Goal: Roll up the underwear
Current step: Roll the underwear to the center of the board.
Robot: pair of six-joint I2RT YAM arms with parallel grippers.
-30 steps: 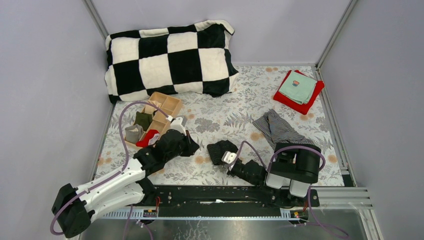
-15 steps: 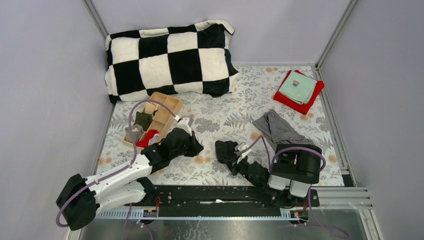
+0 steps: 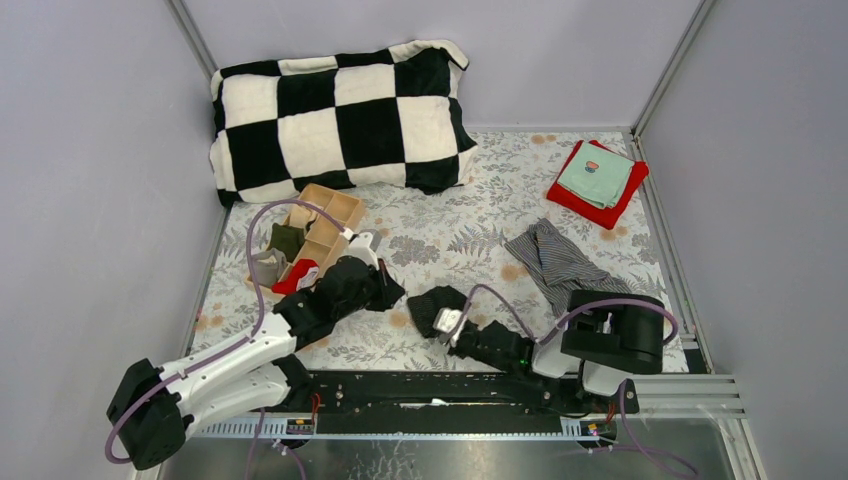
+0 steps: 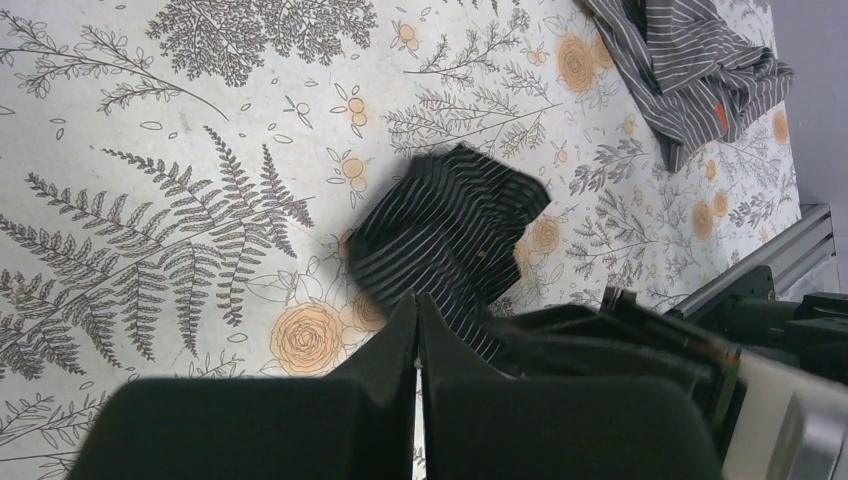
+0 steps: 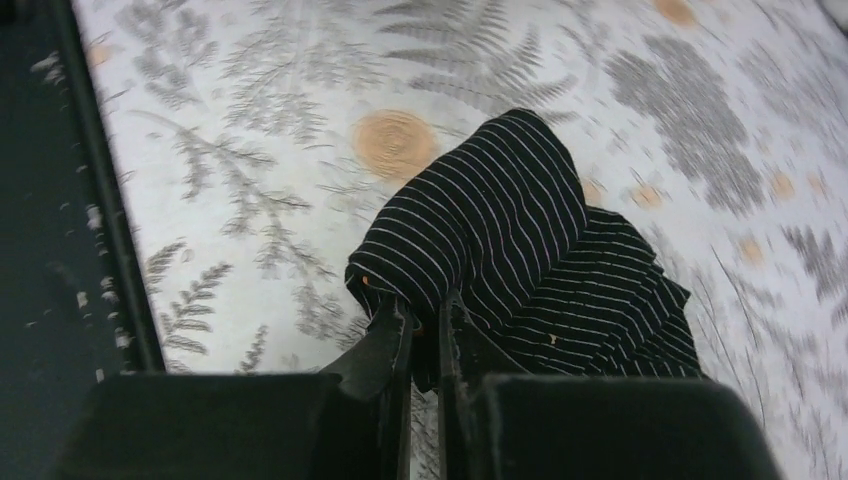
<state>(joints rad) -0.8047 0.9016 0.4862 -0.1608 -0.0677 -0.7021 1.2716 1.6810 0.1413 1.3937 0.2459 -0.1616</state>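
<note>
The right gripper [image 5: 423,308] lies low over the floral-printed table cover [image 3: 450,225]. Its two fingers are drawn almost together on a fold of the black pinstriped cloth boxer shorts [image 5: 500,235] — the cloth humps up over the fingertips, and the rest is bunched behind on the cover. Seen from above, this bundle sits near the front edge, between the two arms. The left gripper [image 4: 416,305] is closed, with only a thin seam between its fingers and nothing in them. It is just beside the bundle's left edge; whether it touches the cloth cannot be told. The grey dark-striped cloth boxer shorts [image 3: 555,255] lie crumpled further right — apart from both grippers. Behind the left arm stands a compartmented wooden tray [image 3: 345,205], and beyond it lies a black-and-white checkered pillow [image 3: 340,115].
</note>
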